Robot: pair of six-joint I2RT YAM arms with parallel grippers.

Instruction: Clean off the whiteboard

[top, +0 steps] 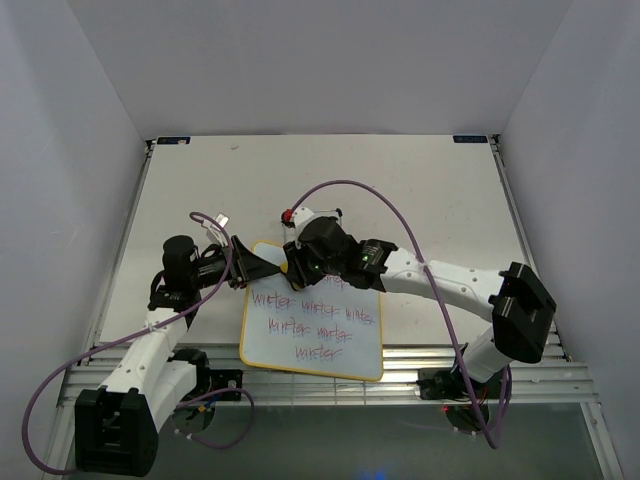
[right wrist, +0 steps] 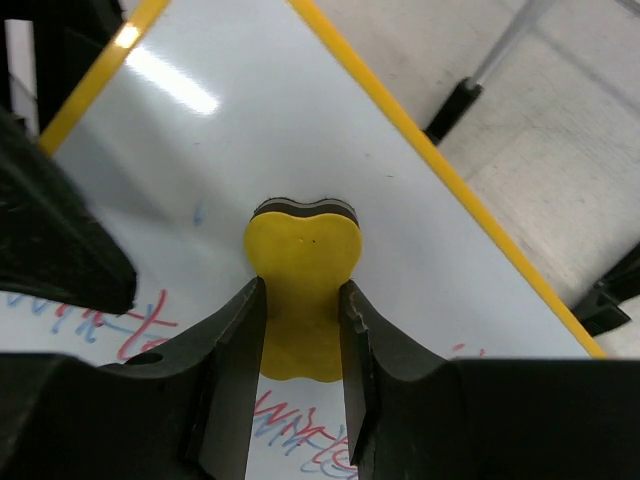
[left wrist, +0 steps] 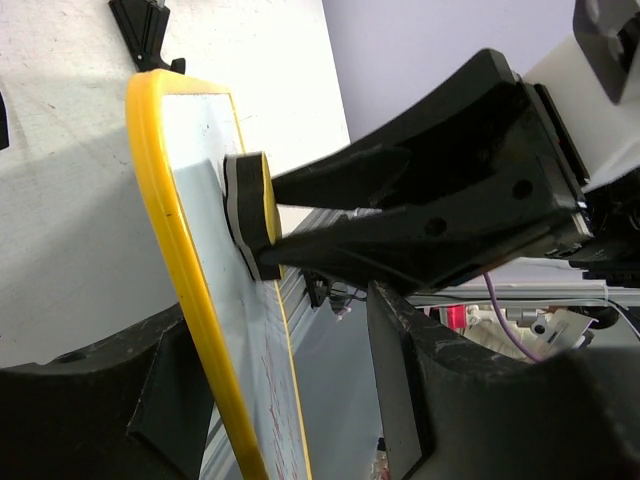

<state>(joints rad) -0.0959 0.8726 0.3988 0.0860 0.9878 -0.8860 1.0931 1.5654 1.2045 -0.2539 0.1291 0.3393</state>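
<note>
Your right gripper [right wrist: 300, 300] clamps the eraser [right wrist: 300, 245], whiteboard [right wrist: 300, 120] at its fingertips; left gripper [left wrist: 280, 300] half-open, board edge between fingers.

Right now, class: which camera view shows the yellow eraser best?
Right wrist: the eraser faces the camera, pinched by the right gripper against the whiteboard. Left wrist shows it edge-on; the top view hides it.

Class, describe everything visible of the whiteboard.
The whiteboard is a glossy white rectangle in a thin yellow round-cornered frame, tilted by the table's near edge. Red-purple scribbled words cover its middle and lower part; the top is bare. A yellow eraser in the right gripper presses on it, and one edge sits between the jaws of the left gripper.
</note>
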